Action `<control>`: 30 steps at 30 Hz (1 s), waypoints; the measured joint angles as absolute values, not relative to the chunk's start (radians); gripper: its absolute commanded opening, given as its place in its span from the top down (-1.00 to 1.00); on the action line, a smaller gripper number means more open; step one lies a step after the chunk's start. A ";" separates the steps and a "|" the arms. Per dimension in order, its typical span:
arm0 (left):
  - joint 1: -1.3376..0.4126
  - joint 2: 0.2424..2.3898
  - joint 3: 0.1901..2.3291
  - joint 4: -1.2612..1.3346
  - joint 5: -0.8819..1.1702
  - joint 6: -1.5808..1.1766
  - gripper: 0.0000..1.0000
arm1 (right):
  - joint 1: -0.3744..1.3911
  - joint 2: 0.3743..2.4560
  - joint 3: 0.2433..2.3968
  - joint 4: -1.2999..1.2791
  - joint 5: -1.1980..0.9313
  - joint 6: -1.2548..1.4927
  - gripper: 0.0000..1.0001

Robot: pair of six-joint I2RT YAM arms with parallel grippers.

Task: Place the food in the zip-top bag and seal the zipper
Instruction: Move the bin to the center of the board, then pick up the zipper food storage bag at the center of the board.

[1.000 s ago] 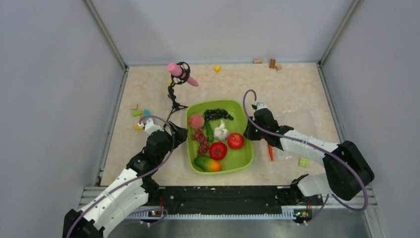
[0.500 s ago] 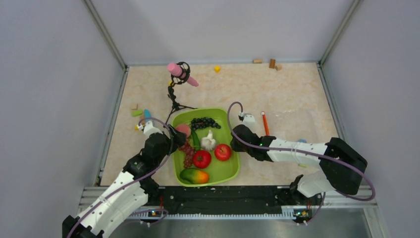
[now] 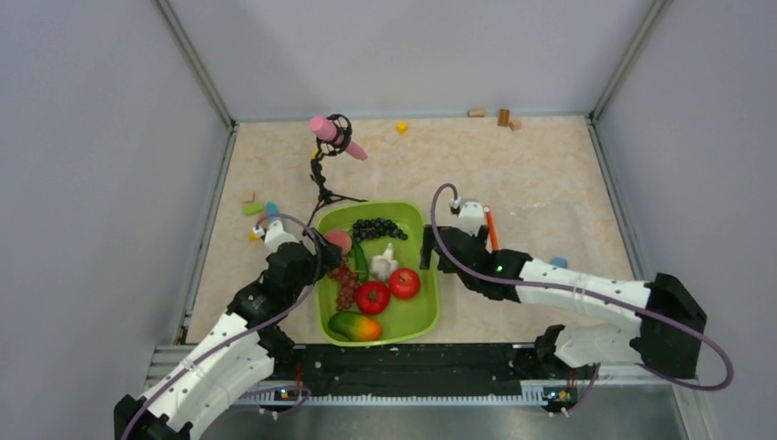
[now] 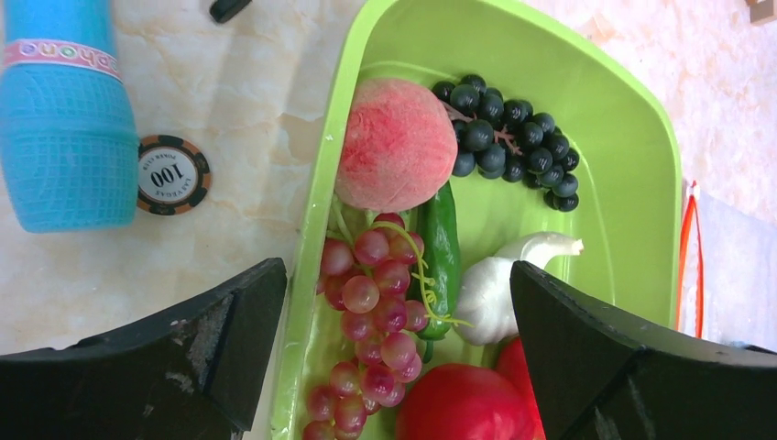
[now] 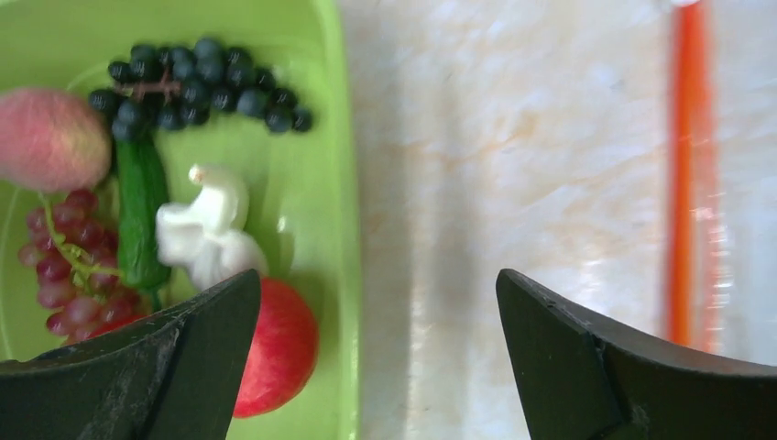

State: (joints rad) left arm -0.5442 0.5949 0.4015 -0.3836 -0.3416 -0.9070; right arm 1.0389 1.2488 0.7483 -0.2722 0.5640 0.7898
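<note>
The food lies in a lime-green tray (image 3: 429,312): a peach (image 4: 394,142), dark grapes (image 4: 508,137), red grapes (image 4: 376,312), a green cucumber (image 4: 444,247), a white piece (image 4: 499,284), two red round ones (image 3: 373,296) and an orange-green piece (image 3: 357,325). My left gripper (image 4: 399,307) is open and straddles the tray's left rim. Over the tray's right rim (image 5: 344,229), my right gripper (image 5: 377,302) is open too, holding nothing. The zip-top bag (image 4: 738,266) lies flat to the right of the tray. Its orange-red zipper (image 3: 490,229) faces the tray.
A pink object on a black stand (image 3: 330,137) is behind the tray. A light-blue stick (image 4: 64,119) and a poker chip (image 4: 172,174) lie left of the tray. Small blocks (image 3: 502,117) sit along the back wall. Grey walls enclose the table.
The tray has slid left and nearer, dragged by the right gripper on its right rim. The right gripper has since opened and let go. The left arm barely moved.
</note>
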 measured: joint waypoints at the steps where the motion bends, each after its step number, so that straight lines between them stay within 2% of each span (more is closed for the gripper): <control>1: -0.544 0.598 0.408 -0.390 -0.349 -0.907 -0.95 | 1.028 1.217 0.763 -0.310 0.592 0.769 -0.98; 5: -0.544 0.598 0.453 -0.417 -0.387 -0.907 -0.95 | 0.873 1.160 0.801 -0.422 0.575 0.670 -0.98; 9: -0.544 0.583 0.473 -0.424 -0.407 -0.902 -0.95 | 0.709 1.241 0.834 -0.546 0.594 0.579 -0.98; 21: -0.544 0.544 0.473 -0.450 -0.437 -0.889 -0.95 | 0.698 1.764 1.097 -0.839 0.800 0.499 -0.81; 30: -0.544 0.525 0.452 -0.442 -0.443 -0.887 -0.95 | 0.696 1.829 1.113 -0.935 0.880 0.544 -0.77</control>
